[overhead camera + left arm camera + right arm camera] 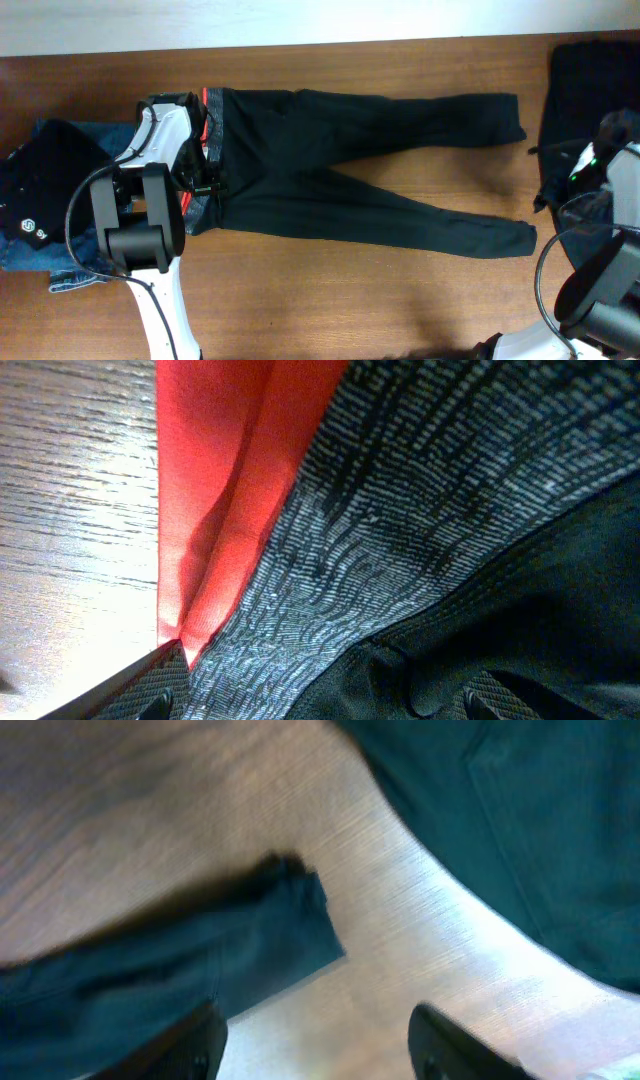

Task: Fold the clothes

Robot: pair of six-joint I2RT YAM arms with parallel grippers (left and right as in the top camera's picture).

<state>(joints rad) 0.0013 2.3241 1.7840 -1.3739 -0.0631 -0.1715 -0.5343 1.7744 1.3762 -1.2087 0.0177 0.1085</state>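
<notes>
You had the black trousers (360,160) laid out flat along the bench (350,310), waistband (208,125) at your left and both legs running off to your right, spread apart in a shallow V; the step in hand looked like the first fold of this garment, not yet made.

Your left gripper (205,183) sat low over the waistband with its fingers spread wide; the left wrist view was filled with grey knit and the red-orange lining, so close that you could not tell whether any cloth was caught.

Your right gripper (320,1040) hung above bare wood with its fingers apart and nothing between them; a leg hem (290,910) lay just ahead of it, though that view was blurred.

A second dark garment (590,70) lay at the far right; a black piece (40,180) rested on blue jeans (60,275) at the far left.

By my reckoning, the next move called for you to close the left on the waistband edge, bring the right down on a hem, and carry one leg over the other without dragging the rest.
</notes>
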